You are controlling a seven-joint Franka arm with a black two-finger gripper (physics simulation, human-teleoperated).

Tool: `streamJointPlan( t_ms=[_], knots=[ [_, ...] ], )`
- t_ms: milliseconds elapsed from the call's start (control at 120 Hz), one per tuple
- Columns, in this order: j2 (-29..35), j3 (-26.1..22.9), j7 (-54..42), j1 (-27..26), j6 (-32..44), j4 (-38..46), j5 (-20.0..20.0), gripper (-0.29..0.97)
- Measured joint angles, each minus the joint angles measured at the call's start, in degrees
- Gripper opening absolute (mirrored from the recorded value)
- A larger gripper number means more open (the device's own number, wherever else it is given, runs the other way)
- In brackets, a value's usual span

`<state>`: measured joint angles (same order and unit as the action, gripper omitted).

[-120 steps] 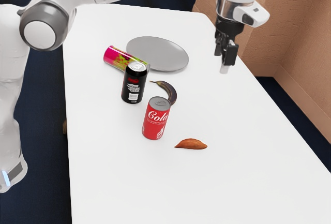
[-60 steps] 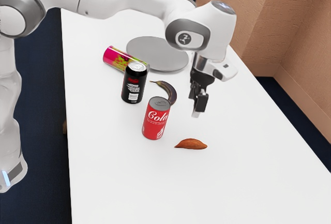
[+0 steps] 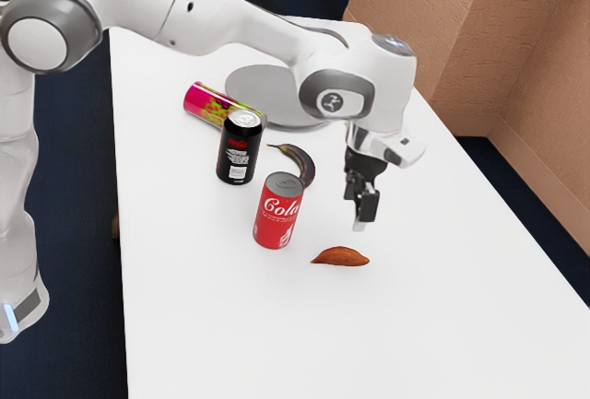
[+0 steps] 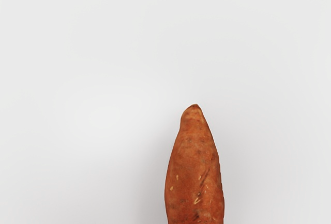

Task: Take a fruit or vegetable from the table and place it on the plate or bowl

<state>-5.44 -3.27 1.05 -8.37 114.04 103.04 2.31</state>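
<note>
**Gripper above the sweet potato, plate well apart**

Exterior view: The glossy white arm reaches in from the exterior view's upper left. Its black two-finger gripper (image 3: pixel 362 219) hangs pointing down over the smooth white table (image 3: pixel 433 316). The gripper is seen edge-on, so whether it is wide or narrow cannot be told, and nothing shows in its grasp. Just below it, slightly toward the exterior view's left, lies the orange-brown sweet potato (image 3: pixel 340 256). It is a low spindle shape with pointed ends, flat on the tabletop and clear of the gripper.

Near the potato, on the exterior view's left, stands the red cola can with white lettering (image 3: pixel 278 210), upright, its metal lid showing. Just behind that can lies the dark, overripe curved banana (image 3: pixel 300 161). The black soda can (image 3: pixel 240 147) stands upright next to the banana's stem end. Beyond it a pink-and-green can (image 3: pixel 214 104) lies on its side. The flat round grey plate (image 3: pixel 258 86) sits at the table's far end (the arm's wrist housing hides part of its rim), well apart from the sweet potato.

Wrist view: The sweet potato (image 4: pixel 195 172) lies just under the hand. It has matte, rough skin with pale flecks and dark scuffs, and it tapers to a blunt tip against the plain white table (image 4: pixel 77 79).
</note>
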Motion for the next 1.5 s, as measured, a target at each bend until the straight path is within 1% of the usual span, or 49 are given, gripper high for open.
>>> streamJointPlan(
  t_ms=[567, 1500],
  knots=[
    [-1.3, -0.3, 1.4, -0.2, 5.8, 6.0, 0.2, 0.68],
    [-2.4, -0.8, 2.3, -0.9, 11.5, 9.4, 0.3, 0.68]
  ],
)
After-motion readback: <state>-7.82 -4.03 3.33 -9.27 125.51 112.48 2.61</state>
